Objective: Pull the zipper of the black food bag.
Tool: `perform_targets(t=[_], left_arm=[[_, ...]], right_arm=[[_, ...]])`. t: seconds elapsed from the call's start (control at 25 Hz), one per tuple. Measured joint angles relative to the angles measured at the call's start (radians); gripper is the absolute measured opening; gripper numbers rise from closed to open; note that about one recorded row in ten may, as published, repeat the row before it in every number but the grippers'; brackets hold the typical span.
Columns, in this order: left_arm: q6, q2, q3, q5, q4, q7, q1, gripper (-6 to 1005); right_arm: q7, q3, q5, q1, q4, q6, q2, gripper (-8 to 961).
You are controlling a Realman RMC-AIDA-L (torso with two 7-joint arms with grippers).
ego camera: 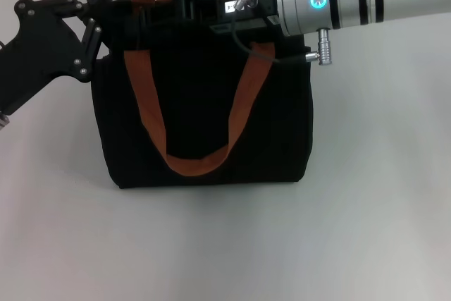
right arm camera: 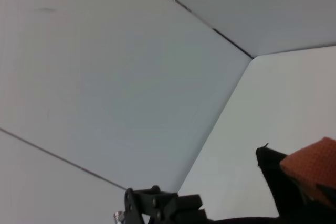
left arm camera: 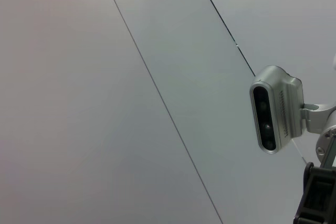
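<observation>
The black food bag (ego camera: 204, 114) is a big boxy bag with two orange straps (ego camera: 151, 114), standing upright on the white table (ego camera: 366, 230). The left gripper (ego camera: 106, 5) is at the bag's top left corner. The right gripper (ego camera: 187, 8) reaches over the bag's top edge. I cannot tell if either gripper is holding anything. The zipper is hidden under the right gripper
</observation>
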Motion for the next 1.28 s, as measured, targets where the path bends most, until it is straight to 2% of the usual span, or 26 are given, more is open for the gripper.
perform_targets(t=[1.28], left_arm=[[0.002,-0.003,-0.006,0.0,-0.002,-0.008,-0.012,31]], right_arm=[[-0.014,-0.059,0.0,0.004,-0.021,0.025,0.005,484]])
